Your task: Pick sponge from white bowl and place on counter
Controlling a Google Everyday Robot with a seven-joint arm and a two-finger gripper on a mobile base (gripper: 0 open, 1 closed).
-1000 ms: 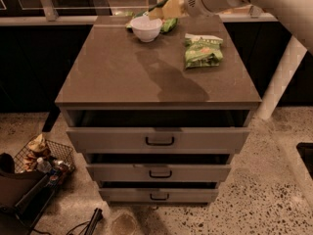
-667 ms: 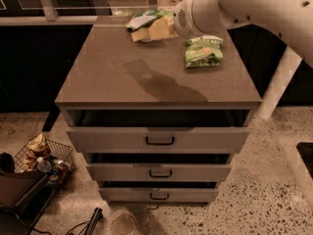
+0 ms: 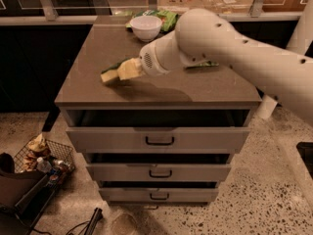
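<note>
Nearest, on the speckled floor [image 3: 264,190] at lower left, a wire basket [image 3: 58,153] holds loose clutter; a crumpled paper bag can be made out. Behind it stand three drawers [image 3: 159,140], each with a dark gap above its front, their contents hidden.

On the counter [image 3: 98,48], toward the front-left, the gripper [image 3: 128,70] is clamped on the sponge [image 3: 109,76], the grip taken at the sponge's right end. The sponge is tilted, yellow face toward the camera, at or just above the surface – contact cannot be confirmed. The arm [image 3: 234,53] reaches in low from the right, an approach that suits setting the pad down flat. The placing step looks nearly complete; release remains.

Farther back, the white bowl [image 3: 145,32] sits upright near the rear edge, well apart from the sponge – nothing shows inside it. Just behind the bowl lies a green snack bag [image 3: 166,17].
</note>
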